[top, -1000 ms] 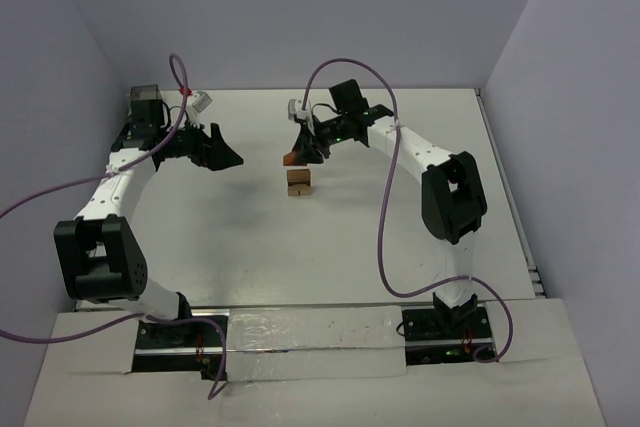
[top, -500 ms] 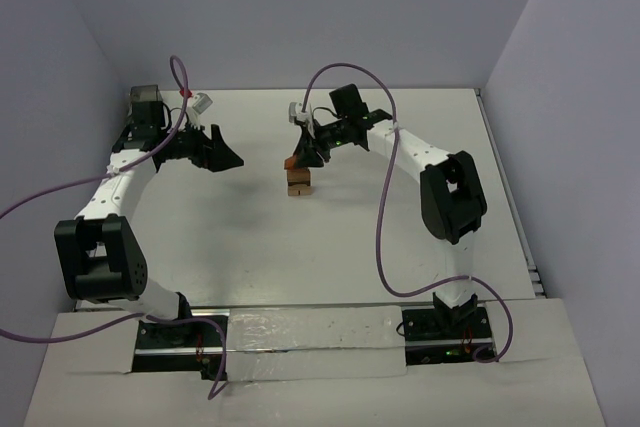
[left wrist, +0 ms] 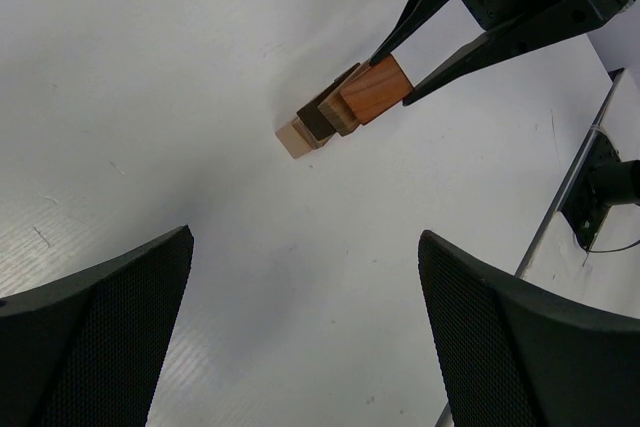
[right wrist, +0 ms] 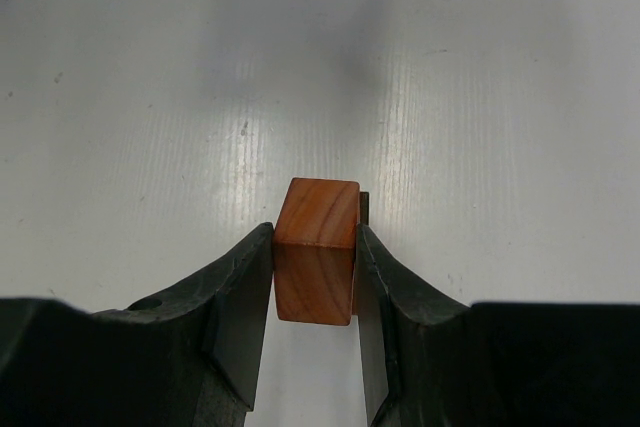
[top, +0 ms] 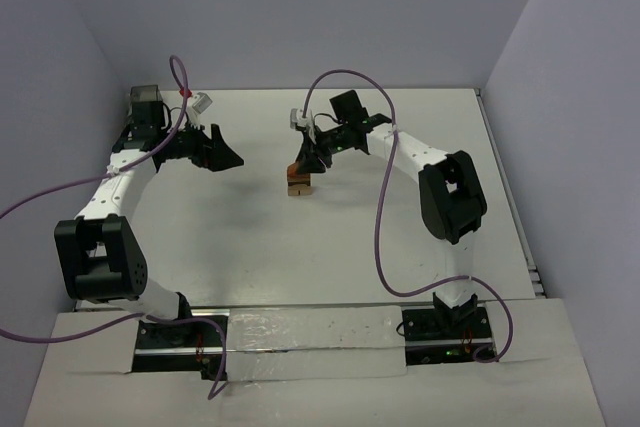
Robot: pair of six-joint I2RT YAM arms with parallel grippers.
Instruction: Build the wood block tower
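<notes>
Pinching a reddish-brown wooden cube [right wrist: 316, 252] between both pads, the right gripper [right wrist: 314, 237] is positioned over the far-middle of the white table [top: 250, 247]. The cube is seen at the top of a short stack of light tan and darker wooden blocks [left wrist: 318, 125], flush against the uppermost one; whether it is resting there cannot be told. The stack is stood on the table. The left gripper [top: 226, 156] is spread wide, nothing gripped, well apart to the stack's left.
</notes>
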